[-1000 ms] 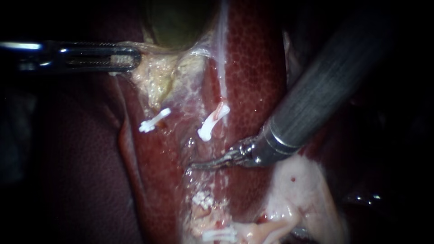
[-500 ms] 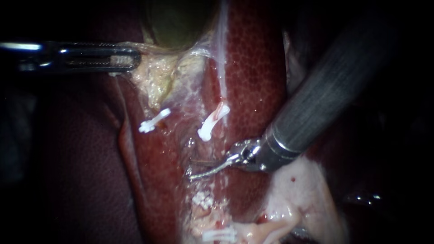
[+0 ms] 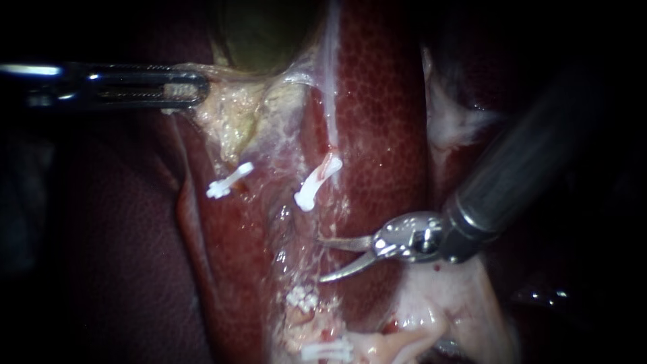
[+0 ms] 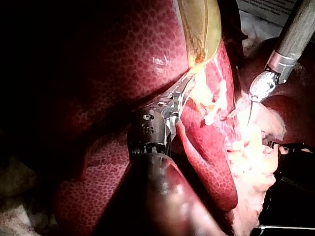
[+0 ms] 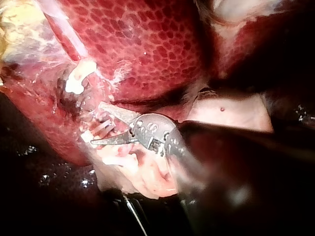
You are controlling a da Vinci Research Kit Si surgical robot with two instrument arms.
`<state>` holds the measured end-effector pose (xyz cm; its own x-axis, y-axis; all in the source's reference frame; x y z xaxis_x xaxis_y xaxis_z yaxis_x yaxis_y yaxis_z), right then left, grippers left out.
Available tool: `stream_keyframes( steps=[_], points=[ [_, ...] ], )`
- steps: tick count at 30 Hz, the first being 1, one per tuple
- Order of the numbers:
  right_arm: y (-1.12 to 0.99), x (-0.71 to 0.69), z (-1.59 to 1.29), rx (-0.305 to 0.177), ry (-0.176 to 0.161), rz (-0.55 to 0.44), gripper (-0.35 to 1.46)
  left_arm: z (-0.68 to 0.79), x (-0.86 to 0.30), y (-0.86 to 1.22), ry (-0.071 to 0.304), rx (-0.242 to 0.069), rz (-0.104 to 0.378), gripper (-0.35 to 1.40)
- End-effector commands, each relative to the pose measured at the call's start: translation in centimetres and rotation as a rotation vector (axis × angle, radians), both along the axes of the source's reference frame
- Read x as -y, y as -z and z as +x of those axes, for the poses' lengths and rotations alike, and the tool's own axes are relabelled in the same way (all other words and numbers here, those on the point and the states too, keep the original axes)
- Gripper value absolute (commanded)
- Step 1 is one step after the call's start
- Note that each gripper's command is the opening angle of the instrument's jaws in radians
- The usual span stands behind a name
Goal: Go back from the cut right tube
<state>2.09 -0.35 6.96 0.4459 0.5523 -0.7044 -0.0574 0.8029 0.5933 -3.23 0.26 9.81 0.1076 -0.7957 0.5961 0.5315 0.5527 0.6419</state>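
The cut right tube (image 3: pixel 328 154) is lying on the liver (image 3: pixel 384 101), its upper stump closed by a white clip (image 3: pixel 317 182). We are using that clip as our marker. Below it the tube's line is broken, and further below more white clips (image 3: pixel 302 296) are sitting in pale, ragged tissue.

Our right instrument (image 3: pixel 321 258) is hovering just below and to the right of the marker clip, clear of it. Its two curved blades are standing apart with a plain gap between them and are gripping nothing. Up and to the left of the clip, our left instrument (image 3: pixel 201 87) is holding its jaws closed on the pale yellowish tissue (image 3: pixel 232 121) at the foot of the gallbladder (image 3: pixel 263 34), keeping it stretched. A second white clip (image 3: pixel 229 180) is lying level with the marker, to its left.

We are judging the retreat as the step in hand. The risk is the spread blades: pulled back open, the upper tip could be scoring the liver beside the marker clip, or the lower one snagging the pale tissue below it. A flap of pink-white tissue (image 3: pixel 445 303) is lying under the right shaft (image 3: pixel 526 168), but nothing is crowding it from the right, so the way out is looking open.
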Motion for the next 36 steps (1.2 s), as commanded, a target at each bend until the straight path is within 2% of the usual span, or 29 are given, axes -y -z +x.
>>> stream_keyframes(
  steps=[1,5,8,15,20,25,28,36],
  points=[
    [0.06,-0.05,-0.05,-0.002,-0.003,-0.013,1.43,0.0,0.0,0.0,0.0,0.0,0.0,-0.11],
    [0.34,-0.25,-0.26,-0.014,-0.026,-0.064,1.43,0.0,0.0,0.0,0.0,0.0,0.0,-0.11],
    [0.53,-0.39,-0.4,-0.036,-0.014,-0.076,1.43,0.0,0.0,0.0,0.0,0.0,0.0,-0.11],
    [0.87,-0.59,-0.58,-0.092,-0.027,-0.11,1.43,-0.01,0.0,-0.01,0.001,-0.001,0.0,-0.11],
    [0.99,-0.64,-0.61,-0.115,-0.029,-0.13,1.43,-0.04,0.03,-0.03,-0.002,0.001,-0.002,-0.11],
    [1.01,-0.65,-0.62,-0.12,-0.031,-0.134,1.43,-0.15,0.13,-0.14,-0.014,0.0,-0.004,-0.11],
    [1.01,-0.65,-0.62,-0.12,-0.031,-0.134,1.43,-0.25,0.23,-0.26,-0.035,-0.007,-0.007,-0.11],
    [1.0,-0.65,-0.63,-0.122,-0.034,-0.134,1.43,-0.6,0.47,-0.58,-0.073,-0.015,0.025,-0.11]
  ],
)
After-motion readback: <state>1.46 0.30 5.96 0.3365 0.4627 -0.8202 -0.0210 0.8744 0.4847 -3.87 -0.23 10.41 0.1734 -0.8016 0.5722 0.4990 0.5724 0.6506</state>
